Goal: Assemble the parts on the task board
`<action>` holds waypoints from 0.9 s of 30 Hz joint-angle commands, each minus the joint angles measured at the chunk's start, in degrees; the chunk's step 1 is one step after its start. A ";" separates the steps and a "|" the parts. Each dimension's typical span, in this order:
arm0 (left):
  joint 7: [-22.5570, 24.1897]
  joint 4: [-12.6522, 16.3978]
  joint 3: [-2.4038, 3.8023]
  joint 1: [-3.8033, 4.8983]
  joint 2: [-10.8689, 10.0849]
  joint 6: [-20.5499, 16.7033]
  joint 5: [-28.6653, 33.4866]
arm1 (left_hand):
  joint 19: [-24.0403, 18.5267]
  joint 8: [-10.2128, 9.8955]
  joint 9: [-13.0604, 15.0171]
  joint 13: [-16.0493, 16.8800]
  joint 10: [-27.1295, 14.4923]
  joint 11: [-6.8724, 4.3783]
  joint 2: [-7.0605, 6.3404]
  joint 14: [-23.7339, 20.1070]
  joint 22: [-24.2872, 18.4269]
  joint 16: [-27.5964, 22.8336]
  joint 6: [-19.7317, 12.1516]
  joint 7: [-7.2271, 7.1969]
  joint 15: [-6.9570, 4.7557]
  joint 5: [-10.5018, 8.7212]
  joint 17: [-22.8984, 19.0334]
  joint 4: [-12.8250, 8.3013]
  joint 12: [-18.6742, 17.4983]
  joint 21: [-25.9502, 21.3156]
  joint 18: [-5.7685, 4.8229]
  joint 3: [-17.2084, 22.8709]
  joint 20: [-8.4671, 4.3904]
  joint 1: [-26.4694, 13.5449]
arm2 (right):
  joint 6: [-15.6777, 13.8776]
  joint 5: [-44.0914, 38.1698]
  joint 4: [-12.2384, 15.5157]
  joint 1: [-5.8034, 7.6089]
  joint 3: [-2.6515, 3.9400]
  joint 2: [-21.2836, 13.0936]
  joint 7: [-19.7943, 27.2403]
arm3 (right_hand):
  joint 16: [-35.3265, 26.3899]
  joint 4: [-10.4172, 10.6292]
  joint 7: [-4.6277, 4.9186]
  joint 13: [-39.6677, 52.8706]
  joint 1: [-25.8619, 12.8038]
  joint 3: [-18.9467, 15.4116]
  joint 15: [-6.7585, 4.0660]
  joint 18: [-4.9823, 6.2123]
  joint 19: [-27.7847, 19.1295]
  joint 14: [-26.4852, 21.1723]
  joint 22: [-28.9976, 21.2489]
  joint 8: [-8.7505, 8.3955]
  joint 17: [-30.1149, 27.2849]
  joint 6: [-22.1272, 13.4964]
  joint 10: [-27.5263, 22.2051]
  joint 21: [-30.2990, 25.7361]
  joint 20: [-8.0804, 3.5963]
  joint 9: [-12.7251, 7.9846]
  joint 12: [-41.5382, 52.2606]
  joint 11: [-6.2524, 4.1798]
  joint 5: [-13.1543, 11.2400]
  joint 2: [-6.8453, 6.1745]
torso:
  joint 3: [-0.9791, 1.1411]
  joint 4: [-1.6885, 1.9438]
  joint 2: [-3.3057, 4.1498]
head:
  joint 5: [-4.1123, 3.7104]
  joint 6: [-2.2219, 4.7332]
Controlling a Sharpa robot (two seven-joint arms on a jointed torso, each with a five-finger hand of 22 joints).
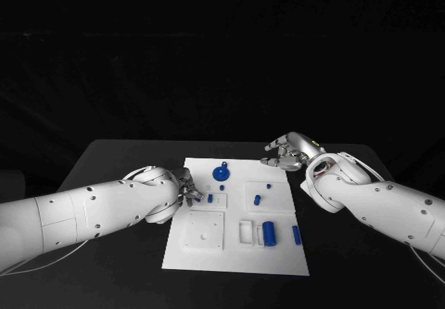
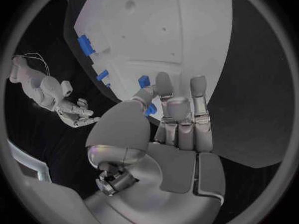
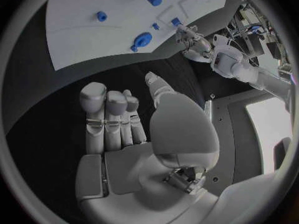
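On the black table (image 1: 121,154) lies the task board (image 1: 236,257); the left hand (image 1: 186,190) pinches a small blue part (image 2: 149,109), the right hand (image 1: 287,153) hovers released beyond it.

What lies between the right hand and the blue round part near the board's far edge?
In the head view, nothing lies between the right hand and the round part: just bare white board and a strip of black table.

Pretty dim overall, the surroundings just fall off into black. The white task board (image 1: 236,248) is the brightest thing and stays evenly lit, no harsh glare. Faint soft shadows sit in its recesses. Both wrist views are heavy fisheye, board edges bending, dark ring around the circle. One bright window-like patch blows out at the right wrist view's rim.
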 commanded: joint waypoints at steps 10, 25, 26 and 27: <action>0.24 0.39 0.03 -0.06 -0.12 2.46 -0.41 | 0.02 0.14 0.00 0.01 2.86 -0.43 -0.11 0.36 1.01 -0.15 6.21 -5.84 0.10 -0.13 -0.06 0.19 -0.08 0.19 0.72 0.01 0.45 0.68 | 0.64 -0.22 -0.05 -0.11 0.03 0.04 0.34 | -0.38 0.28 0.23 -0.05 -0.41 -0.04 -0.03 0.95 2.78 0.18 5.20 -0.21 -0.04 -0.26 -0.23 -0.20 0.18 -0.05 -0.35 0.01 0.34 0.10 | -0.02 0.00 0.02 | 0.16 -0.15; 0.29 0.09 0.03 -0.11 -0.11 2.67 -0.43 | 0.00 0.03 -0.16 0.05 2.86 -0.43 -0.10 0.36 1.02 -0.14 6.16 -5.80 0.13 -0.22 -0.05 0.24 -0.10 0.15 0.78 -0.02 0.52 0.73 | 0.66 -0.22 -0.07 -0.18 0.03 0.10 0.36 | -0.38 0.28 0.23 -0.05 -0.41 -0.04 -0.03 0.95 2.78 0.18 5.20 -0.21 -0.04 -0.26 -0.23 -0.20 0.18 -0.05 -0.35 0.01 0.34 0.10 | 0.01 -0.03 0.05 | 0.22 -0.13; 0.32 0.00 0.03 -0.12 -0.07 2.64 -0.43 | 0.01 -0.04 -0.26 0.05 2.86 -0.43 -0.10 0.37 1.01 -0.12 6.18 -5.80 0.12 -0.25 -0.03 0.32 -0.10 0.14 0.79 -0.05 0.52 0.69 | 0.65 -0.22 -0.08 -0.18 0.03 0.11 0.36 | -0.38 0.28 0.23 -0.05 -0.41 -0.04 -0.03 0.95 2.78 0.18 5.20 -0.21 -0.04 -0.26 -0.23 -0.20 0.18 -0.05 -0.35 0.01 0.34 0.10 | 0.00 -0.03 0.06 | 0.19 -0.11; 0.38 -0.12 0.03 -0.13 0.00 2.57 -0.42 | 0.03 -0.20 -0.44 0.05 2.86 -0.41 -0.12 0.37 1.01 -0.12 6.09 -5.78 0.12 -0.40 -0.04 0.45 -0.09 0.13 0.79 -0.12 0.51 0.66 | 0.65 -0.22 -0.10 -0.19 0.03 0.12 0.37 | -0.38 0.28 0.23 -0.05 -0.41 -0.04 -0.03 0.95 2.78 0.18 5.20 -0.21 -0.04 -0.26 -0.23 -0.20 0.18 -0.05 -0.35 0.01 0.34 0.10 | 0.00 -0.02 0.07 | 0.16 -0.11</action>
